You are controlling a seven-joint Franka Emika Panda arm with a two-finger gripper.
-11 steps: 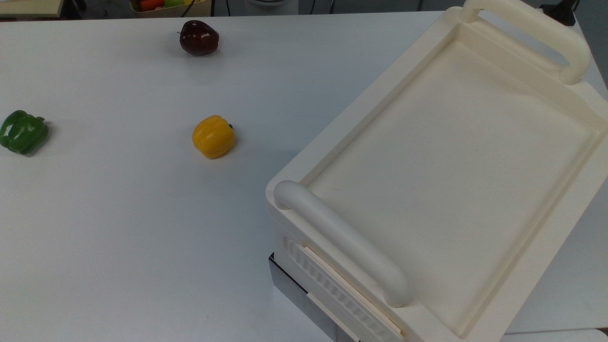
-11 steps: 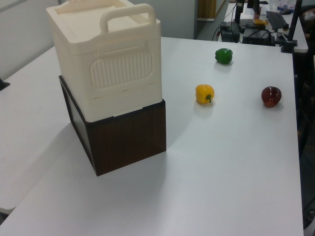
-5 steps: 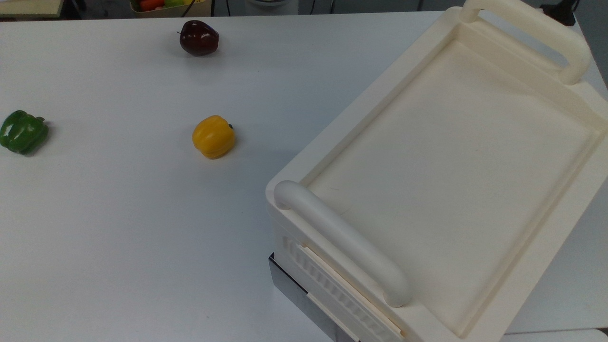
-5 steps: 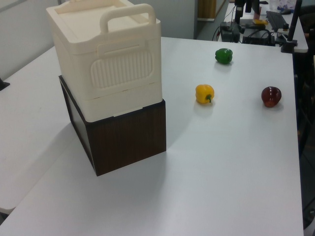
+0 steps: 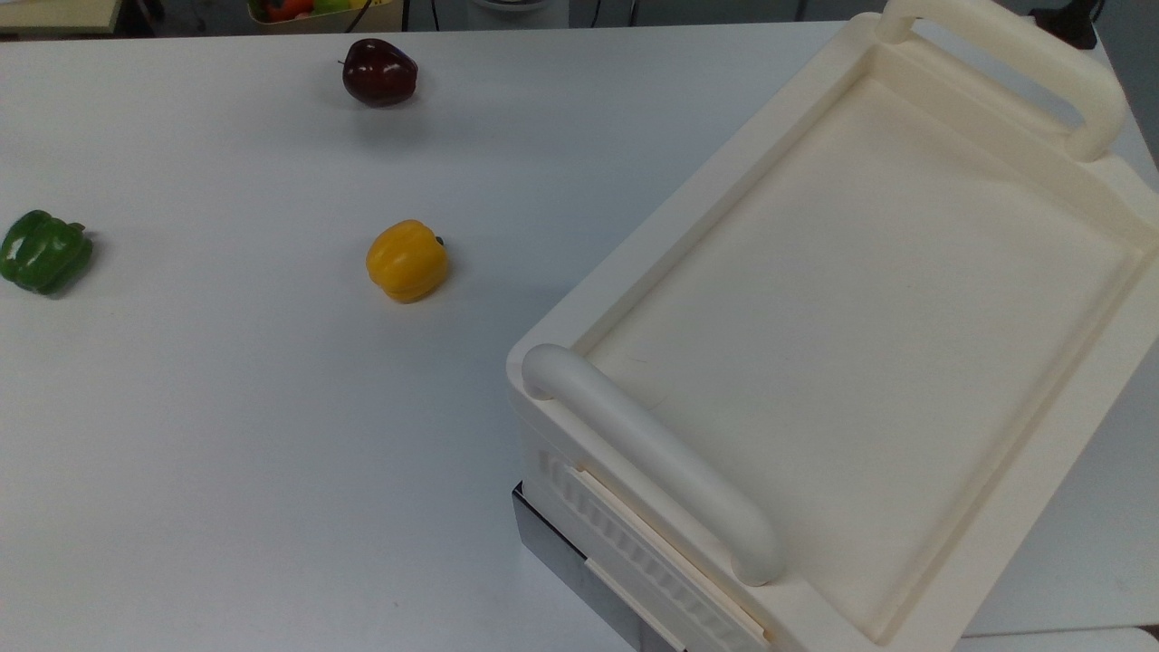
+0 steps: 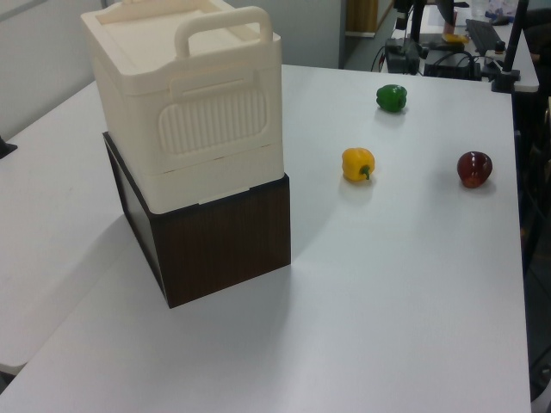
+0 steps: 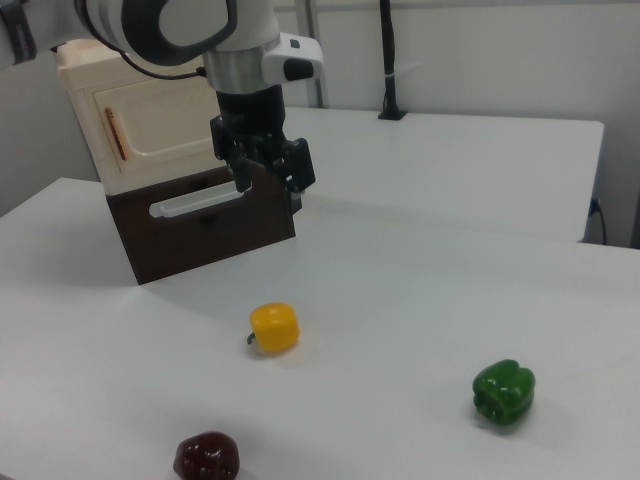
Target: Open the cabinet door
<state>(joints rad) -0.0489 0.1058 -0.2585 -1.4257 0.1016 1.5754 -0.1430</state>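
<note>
Cream cabinet door (image 7: 160,120), shut flush in the front of the cream cabinet (image 6: 185,99) atop a dark wooden base (image 6: 219,245) on the white worktop (image 5: 226,407). Gripper (image 7: 268,178) just before the cabinet front in the right view, below the door, jaws fully open, holding nothing. Yellow pepper (image 7: 274,328), green pepper (image 7: 504,393), dark apple (image 7: 206,456) scattered well apart.

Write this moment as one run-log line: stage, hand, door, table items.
stage: approach | hand: open, in front of cabinet, holding nothing | cabinet door: closed | table: yellow pepper, green pepper, dark red apple
</note>
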